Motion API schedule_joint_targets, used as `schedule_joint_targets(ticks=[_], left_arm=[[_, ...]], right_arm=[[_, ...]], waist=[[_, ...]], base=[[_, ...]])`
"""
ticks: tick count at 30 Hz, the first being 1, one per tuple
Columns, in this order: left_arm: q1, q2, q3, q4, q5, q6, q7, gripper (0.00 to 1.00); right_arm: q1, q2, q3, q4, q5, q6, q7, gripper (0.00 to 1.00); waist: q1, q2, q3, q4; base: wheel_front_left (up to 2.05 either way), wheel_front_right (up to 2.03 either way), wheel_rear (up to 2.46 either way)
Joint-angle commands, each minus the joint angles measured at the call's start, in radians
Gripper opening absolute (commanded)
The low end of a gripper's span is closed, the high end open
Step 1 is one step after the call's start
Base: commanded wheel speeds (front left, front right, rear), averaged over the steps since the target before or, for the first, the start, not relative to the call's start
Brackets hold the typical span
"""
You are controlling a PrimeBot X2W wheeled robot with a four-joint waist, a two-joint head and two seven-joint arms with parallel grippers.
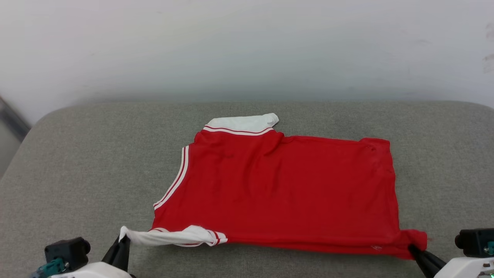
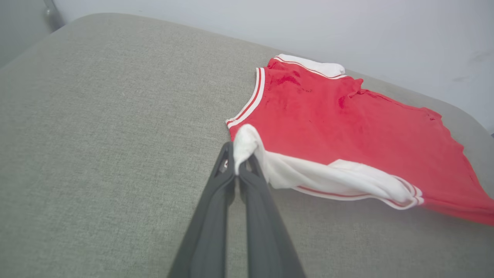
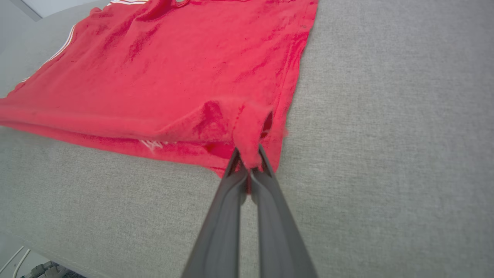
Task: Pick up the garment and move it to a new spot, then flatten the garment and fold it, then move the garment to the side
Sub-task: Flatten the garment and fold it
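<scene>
1. Status. The garment (image 1: 285, 185) lies spread on the table (image 1: 77, 162), collar end to the left, hem to the right. The left fingers (image 2: 224, 175) are closed on the near white sleeve (image 2: 328, 177). The right fingers (image 3: 235, 181) are closed on the near hem corner (image 3: 247, 127), which is bunched at the pinch.

2. Step in hand, as judged: flattening, or starting the lengthwise fold.

3. Procedure.
- Draw both grips apart evenly to tension the near edge.
- Raise both ends together, low over the cloth.
- Carry the edge toward the far sleeve (image 1: 247, 122), parallel to the far edge.

4. Caution. Uneven pull will skew the fold, and the twisted sleeve may crease under it.
</scene>
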Motion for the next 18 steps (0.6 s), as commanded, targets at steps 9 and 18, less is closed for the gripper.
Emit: schedule_joint_targets(ticks=[9, 18], left_arm=[[-0.263, -0.051, -0.035, 0.202, -0.011, -0.103, -0.042, 0.0], [-0.527, -0.103, -0.072, 0.457, -0.019, -0.195, -0.049, 0.0]], right_arm=[[-0.177, 0.026, -0.015, 0.052, -0.038, -0.001, 0.077, 0.0], [-0.379, -0.006, 0.058, 0.19, -0.035, -0.001, 0.083, 0.0]], waist=[[0.0001, 0.0, 0.075, -0.021], [0.0001, 0.0, 0.188, -0.026]], base=[[0.0, 0.0, 0.0], [0.0, 0.0, 0.0]])
